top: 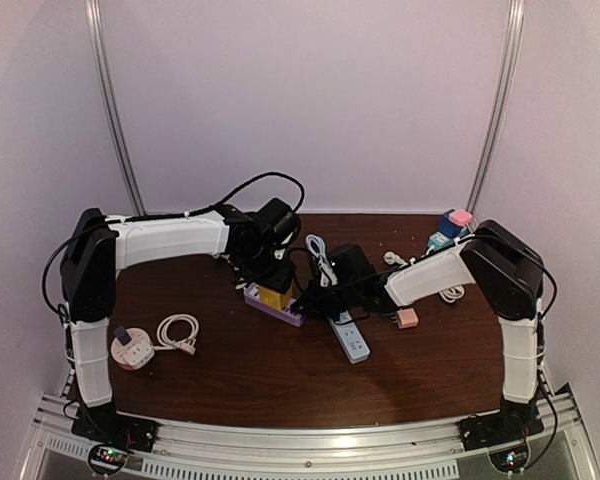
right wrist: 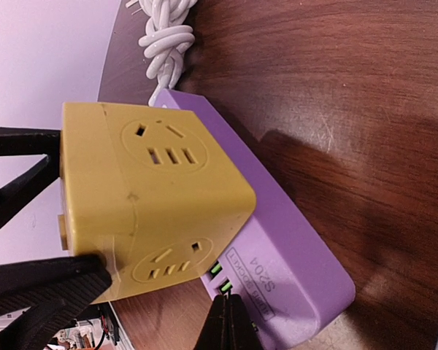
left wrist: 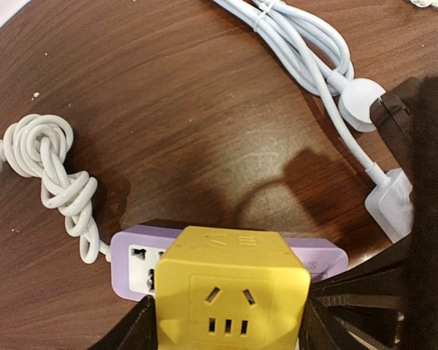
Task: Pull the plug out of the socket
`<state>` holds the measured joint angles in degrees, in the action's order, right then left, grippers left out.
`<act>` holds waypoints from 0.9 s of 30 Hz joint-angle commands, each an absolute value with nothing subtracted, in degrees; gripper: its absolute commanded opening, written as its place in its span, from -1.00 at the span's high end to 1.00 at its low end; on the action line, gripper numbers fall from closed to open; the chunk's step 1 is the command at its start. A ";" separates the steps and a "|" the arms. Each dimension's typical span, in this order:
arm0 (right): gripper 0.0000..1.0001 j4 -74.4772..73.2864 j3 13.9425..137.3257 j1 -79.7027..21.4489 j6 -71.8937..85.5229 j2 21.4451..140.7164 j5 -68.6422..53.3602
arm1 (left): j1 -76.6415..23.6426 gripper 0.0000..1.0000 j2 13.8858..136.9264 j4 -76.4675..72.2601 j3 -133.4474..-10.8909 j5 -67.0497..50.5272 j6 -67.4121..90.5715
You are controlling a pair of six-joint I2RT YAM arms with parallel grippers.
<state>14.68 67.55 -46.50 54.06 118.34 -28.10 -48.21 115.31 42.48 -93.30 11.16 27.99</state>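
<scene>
The plug is a yellow cube adapter standing upright in the purple socket strip at the table's middle. My left gripper reaches down from above, and its black fingers press against the cube's two opposite sides. In the right wrist view those same fingers clamp the cube from the left. My right gripper is shut, its tips together and touching the strip's end by the green ports.
A knotted white cord runs from the purple strip's far end. A white power strip with its bundled cable lies to the right. A round adapter and coiled cable lie at the left, small pink and blue adapters at the right.
</scene>
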 commanded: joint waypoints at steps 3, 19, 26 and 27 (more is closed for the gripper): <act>1.00 13.45 68.04 -47.15 55.37 120.31 -26.54 | -48.43 0.09 116.87 46.70 -93.85 8.79 26.31; 1.00 13.34 67.85 -47.19 55.46 120.93 -26.27 | -47.77 -0.41 117.55 46.56 -91.31 7.40 25.41; 1.00 13.32 67.95 -47.14 55.37 121.32 -26.21 | -47.24 -0.26 117.51 46.53 -91.68 7.37 25.22; 1.00 13.23 67.94 -47.12 55.33 121.41 -26.16 | -47.28 -0.21 117.43 46.57 -91.94 7.32 25.15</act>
